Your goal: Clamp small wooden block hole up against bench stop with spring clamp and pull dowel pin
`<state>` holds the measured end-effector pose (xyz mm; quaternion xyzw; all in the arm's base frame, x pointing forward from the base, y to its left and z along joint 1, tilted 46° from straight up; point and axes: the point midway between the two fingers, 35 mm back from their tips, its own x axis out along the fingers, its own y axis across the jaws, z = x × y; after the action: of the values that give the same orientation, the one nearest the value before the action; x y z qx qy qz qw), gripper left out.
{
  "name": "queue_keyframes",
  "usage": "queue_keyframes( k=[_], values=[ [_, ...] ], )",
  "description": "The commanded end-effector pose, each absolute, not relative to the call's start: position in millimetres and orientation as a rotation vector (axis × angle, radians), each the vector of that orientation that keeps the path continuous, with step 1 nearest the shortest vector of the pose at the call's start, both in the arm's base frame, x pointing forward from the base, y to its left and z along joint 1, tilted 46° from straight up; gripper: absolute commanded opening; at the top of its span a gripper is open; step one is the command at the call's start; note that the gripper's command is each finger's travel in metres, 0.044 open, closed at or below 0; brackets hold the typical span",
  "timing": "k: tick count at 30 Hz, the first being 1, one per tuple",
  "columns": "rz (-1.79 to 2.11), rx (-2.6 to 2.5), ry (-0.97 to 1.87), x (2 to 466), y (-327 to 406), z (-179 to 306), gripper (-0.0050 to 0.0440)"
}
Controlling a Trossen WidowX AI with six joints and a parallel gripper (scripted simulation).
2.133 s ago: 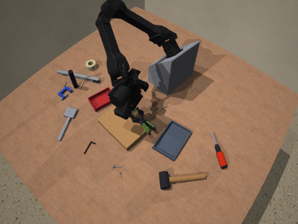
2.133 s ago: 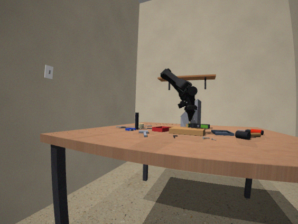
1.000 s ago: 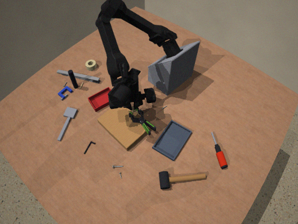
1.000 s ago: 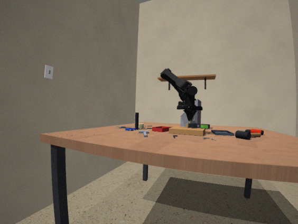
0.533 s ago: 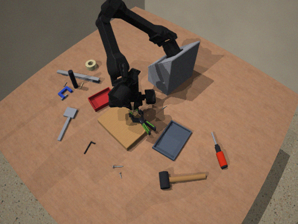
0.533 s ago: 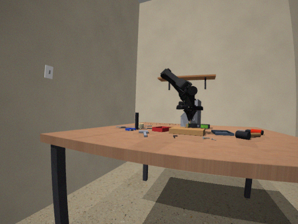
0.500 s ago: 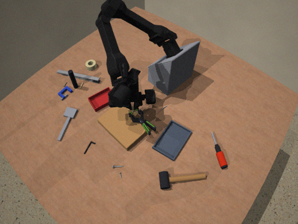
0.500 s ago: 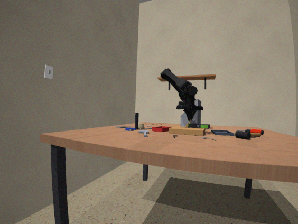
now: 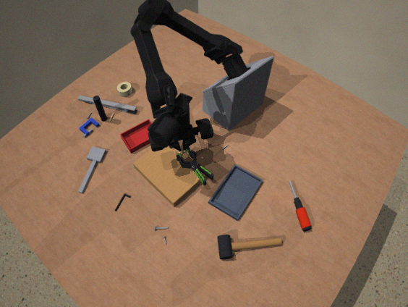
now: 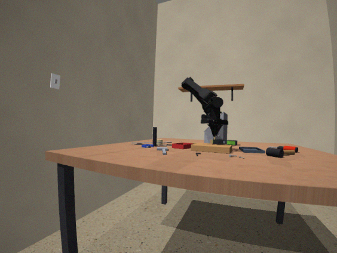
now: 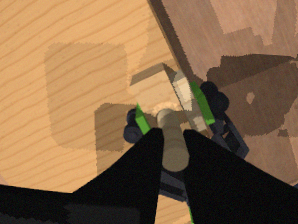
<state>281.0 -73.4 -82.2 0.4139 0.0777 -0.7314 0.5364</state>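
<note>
Pale wood marks the small block [image 11: 154,90], a squat piece with a lighter top face that is seen at the far edge of the light wooden board [image 9: 164,177], near the board's corner where the bare table top [image 9: 325,145] begins. The block is flanked by the green-padded jaws of the black spring clamp [image 9: 195,168], whose green-striped handles are seen in the top view trailing off the board toward the grey tray [image 9: 236,191]. Whether the block lies quite flat cannot be told; in the wrist view it looks slightly skewed. A round tan dowel pin [image 11: 174,145] is seen rising from the block toward the camera, and the gripper [image 11: 172,143] is closed on it, its two black fingers pressed against either side of the pin. The bench stop itself cannot be made out behind the clamp and the arm. In the exterior view the gripper is pointed straight down over the board, with the clamp's green visible just beside it.
</note>
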Motion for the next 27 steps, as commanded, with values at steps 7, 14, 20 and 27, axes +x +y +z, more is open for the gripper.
queue_keyframes(
  k=[7, 14, 20, 27],
  values=[
    [-1.671, 0.814, 0.385, 281.6, -71.1, -80.1, 0.0],
    [-1.596, 0.652, 0.557, 281.6, -70.9, -80.0, 0.0],
    [-1.544, 0.552, 0.657, 281.6, -70.8, -79.9, 0.0],
    [-1.447, 0.381, 0.82, 281.6, -70.7, -79.7, 0.0]
  ],
)
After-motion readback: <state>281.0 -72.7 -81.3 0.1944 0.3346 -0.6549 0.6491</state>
